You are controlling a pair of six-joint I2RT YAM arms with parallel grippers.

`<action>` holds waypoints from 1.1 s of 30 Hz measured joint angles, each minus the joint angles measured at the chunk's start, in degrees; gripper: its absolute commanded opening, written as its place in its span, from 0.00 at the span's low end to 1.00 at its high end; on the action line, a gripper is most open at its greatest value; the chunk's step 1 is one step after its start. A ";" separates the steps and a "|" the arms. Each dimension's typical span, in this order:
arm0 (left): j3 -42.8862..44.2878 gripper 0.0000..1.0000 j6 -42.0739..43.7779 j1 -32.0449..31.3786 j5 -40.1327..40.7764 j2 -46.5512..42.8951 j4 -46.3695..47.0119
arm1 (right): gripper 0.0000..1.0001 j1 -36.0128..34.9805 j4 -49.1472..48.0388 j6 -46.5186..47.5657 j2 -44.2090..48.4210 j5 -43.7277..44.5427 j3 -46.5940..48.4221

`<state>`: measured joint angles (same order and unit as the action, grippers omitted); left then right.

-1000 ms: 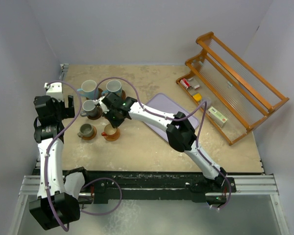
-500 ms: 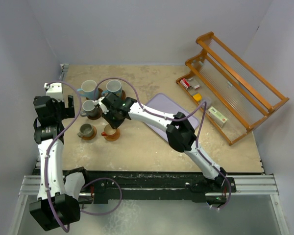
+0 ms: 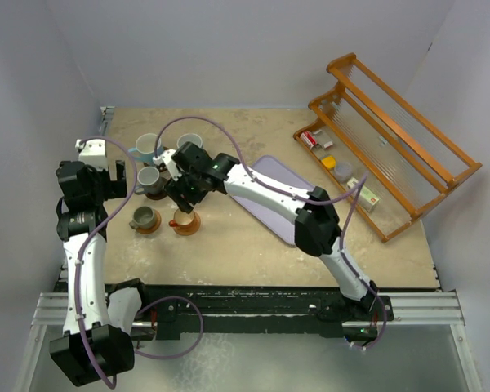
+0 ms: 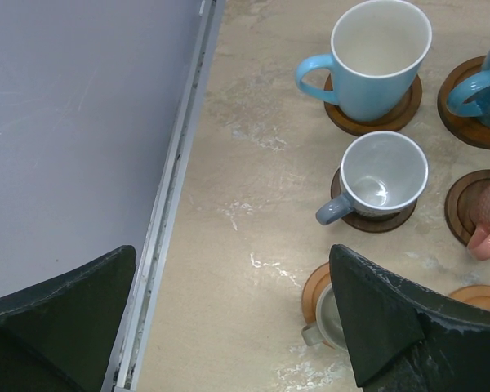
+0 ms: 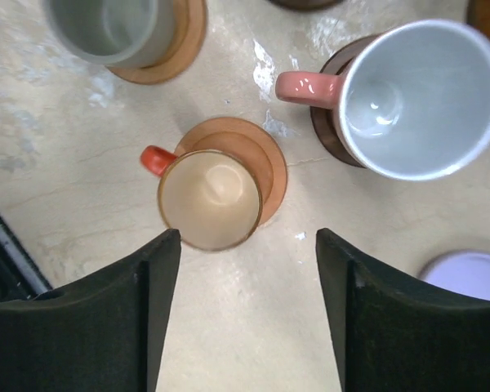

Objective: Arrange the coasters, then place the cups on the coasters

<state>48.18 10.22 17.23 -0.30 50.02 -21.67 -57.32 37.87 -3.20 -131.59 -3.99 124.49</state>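
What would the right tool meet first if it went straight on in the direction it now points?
Most likely the small orange cup on its coaster: it stands just ahead of the open right tool, slightly toward one finger. Depth is unclear.

The table (image 3: 245, 245) is beige with pale marbled streaks, and the tray (image 5: 469, 276) is lavender. There's a light blue mug (image 4: 381, 57), a grey-blue mug (image 4: 384, 175), a pink mug (image 5: 416, 98), an orange mug (image 5: 211, 200) and a grey-olive mug (image 5: 106, 28), the first three white inside. The coasters (image 4: 374, 128) run from dark brown to orange-brown.

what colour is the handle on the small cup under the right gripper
Orange-red handle; clearest in the right wrist view.
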 measured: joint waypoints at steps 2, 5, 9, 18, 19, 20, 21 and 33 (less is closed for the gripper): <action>0.00 0.98 0.07 0.00 -0.85 0.00 -0.02 | 0.78 0.09 -0.02 0.74 2.93 0.04 -0.98; 0.00 0.95 0.24 0.00 -2.45 0.00 0.00 | 0.86 0.66 -0.02 2.36 8.96 0.33 -3.21; 0.00 0.93 0.98 0.00 -5.79 0.00 0.68 | 0.94 1.79 0.02 5.05 16.79 1.60 -6.99; 0.00 0.94 2.34 0.00 -15.67 -1.40 4.11 | 1.00 9.97 -0.92 10.16 32.33 5.14 -22.43; 0.00 0.93 2.36 0.00 -16.33 -1.64 4.70 | 1.00 11.23 -1.18 10.67 34.27 5.92 -24.96; 0.00 0.93 2.34 0.00 -16.92 -1.97 5.31 | 1.00 12.72 -1.64 11.19 36.65 6.51 -28.02; -0.04 0.93 2.25 0.00 -17.20 -2.21 5.86 | 1.00 13.35 -1.62 11.41 37.75 6.75 -29.35; -0.31 0.94 -1.05 0.00 -20.44 -3.87 10.95 | 1.00 24.50 -11.15 12.68 66.03 17.99 -57.00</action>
<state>47.88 9.17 17.23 -20.73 46.15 -10.72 -32.82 26.72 9.47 -65.56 14.00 67.48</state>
